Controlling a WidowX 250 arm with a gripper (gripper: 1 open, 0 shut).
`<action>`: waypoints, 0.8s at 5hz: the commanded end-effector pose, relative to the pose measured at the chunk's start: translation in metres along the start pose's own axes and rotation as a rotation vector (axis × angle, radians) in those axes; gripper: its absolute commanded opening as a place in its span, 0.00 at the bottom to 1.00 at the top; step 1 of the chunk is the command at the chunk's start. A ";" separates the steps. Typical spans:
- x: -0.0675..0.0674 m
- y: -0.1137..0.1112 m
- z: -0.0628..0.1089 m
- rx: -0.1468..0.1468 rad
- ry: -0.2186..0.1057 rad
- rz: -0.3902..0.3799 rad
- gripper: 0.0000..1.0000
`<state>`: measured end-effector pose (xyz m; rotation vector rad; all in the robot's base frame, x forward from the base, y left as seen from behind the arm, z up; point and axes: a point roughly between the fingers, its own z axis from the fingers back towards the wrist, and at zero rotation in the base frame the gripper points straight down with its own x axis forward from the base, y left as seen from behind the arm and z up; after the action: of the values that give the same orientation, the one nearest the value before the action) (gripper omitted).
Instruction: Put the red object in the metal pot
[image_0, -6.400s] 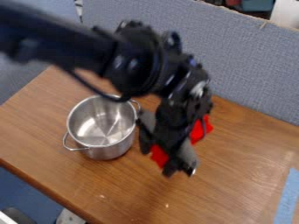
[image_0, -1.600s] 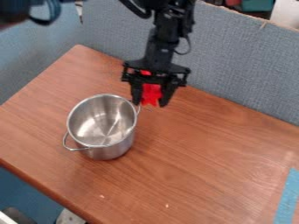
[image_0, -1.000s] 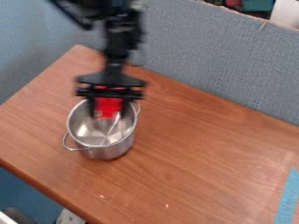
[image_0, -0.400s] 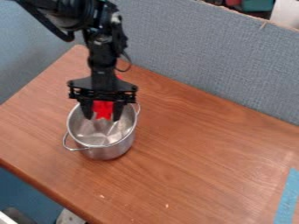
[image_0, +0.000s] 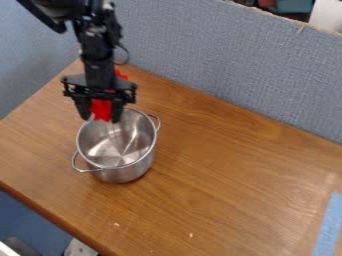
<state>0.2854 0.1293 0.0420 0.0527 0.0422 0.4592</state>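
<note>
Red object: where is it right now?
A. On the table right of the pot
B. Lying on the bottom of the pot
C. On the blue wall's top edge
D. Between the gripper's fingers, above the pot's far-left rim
D: the red object shows between the fingers of the gripper over the far-left rim of the pot, whose inside looks empty.

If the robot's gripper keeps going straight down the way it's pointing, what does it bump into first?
Probably the metal pot. The gripper points straight down, holding the red object just above the pot's far-left rim. From this single view depth is unclear, so it could hit the rim or land inside.
</note>
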 end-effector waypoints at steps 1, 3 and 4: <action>0.003 -0.008 0.050 -0.055 -0.090 -0.045 0.00; -0.049 -0.047 0.083 -0.084 -0.178 -0.179 0.00; -0.049 -0.070 0.057 -0.085 -0.176 -0.192 0.00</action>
<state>0.2702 0.0405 0.0880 -0.0029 -0.1109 0.2637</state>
